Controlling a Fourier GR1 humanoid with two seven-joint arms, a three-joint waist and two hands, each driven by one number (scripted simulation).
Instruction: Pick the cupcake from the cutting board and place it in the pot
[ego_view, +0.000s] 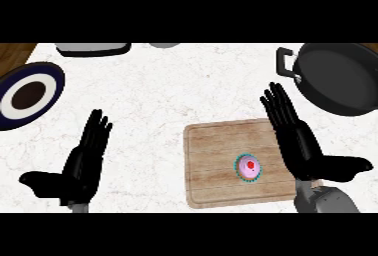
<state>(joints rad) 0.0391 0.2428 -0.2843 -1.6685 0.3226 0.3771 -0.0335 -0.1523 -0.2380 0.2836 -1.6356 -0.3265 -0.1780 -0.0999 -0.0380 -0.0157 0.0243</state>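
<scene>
Cupcake (249, 167) on cutting board (214, 160), lower centre. Right hand (299, 145) beside it, fingers straight, empty. It should close round the cupcake's sides, keeping it upright for the upper-right pot (336, 80).

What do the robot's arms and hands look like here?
The left hand and right hand are black all over, with long slender fingers and a stubbier thumb. Each joins a smooth grey forearm, the right forearm showing more. No cables or markings show.
</scene>
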